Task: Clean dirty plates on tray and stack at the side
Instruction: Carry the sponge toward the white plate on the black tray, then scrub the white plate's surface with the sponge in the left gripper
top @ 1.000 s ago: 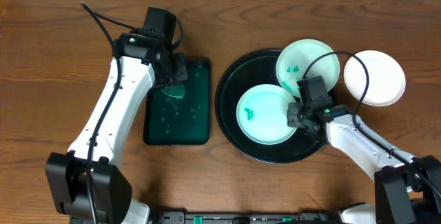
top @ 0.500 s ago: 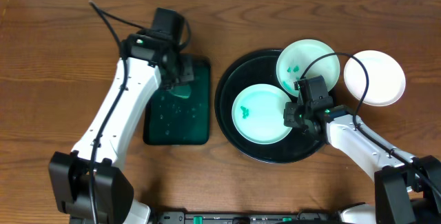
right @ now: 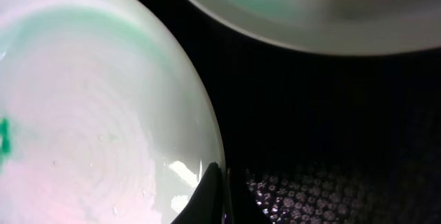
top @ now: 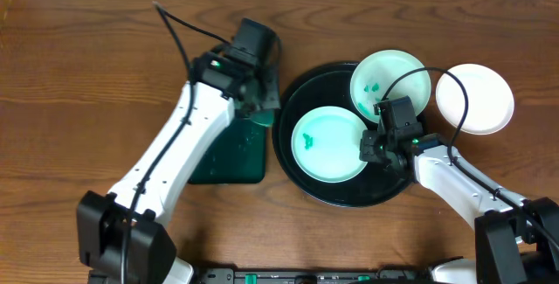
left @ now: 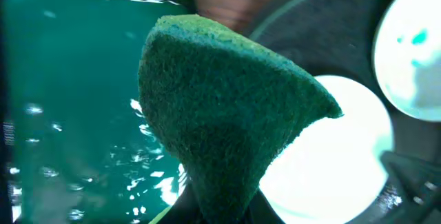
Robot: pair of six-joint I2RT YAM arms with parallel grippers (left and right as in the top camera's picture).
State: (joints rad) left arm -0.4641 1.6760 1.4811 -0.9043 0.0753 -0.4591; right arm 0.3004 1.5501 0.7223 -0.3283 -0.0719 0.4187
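Grips a dark green sponge (left: pixel 227 114) in the left gripper (top: pixel 260 109), clamped tight on the narrow end, with the broad end fanned out toward the wrist camera. Hangs over the right edge of the green tray (top: pixel 223 157), just beside the left rim of the black tray (top: pixel 293 179). Shows wet glints on the green tray's floor in the left wrist view. Holds the right gripper's fingers closed on the right edge of the near plate (top: pixel 327 144). Finds that plate lying flat in the black tray, left of centre, pale cyan with a small teal smear toward its left side. Finds the far plate (top: pixel 390 83) at the tray's upper right, riding over the rim, just beside the near plate, with teal smears left of its middle. Finds the third plate (top: pixel 476 99) outside the black tray on the wooden table (top: pixel 70 100), plain white, right beside the far plate; cannot tell whether touching.
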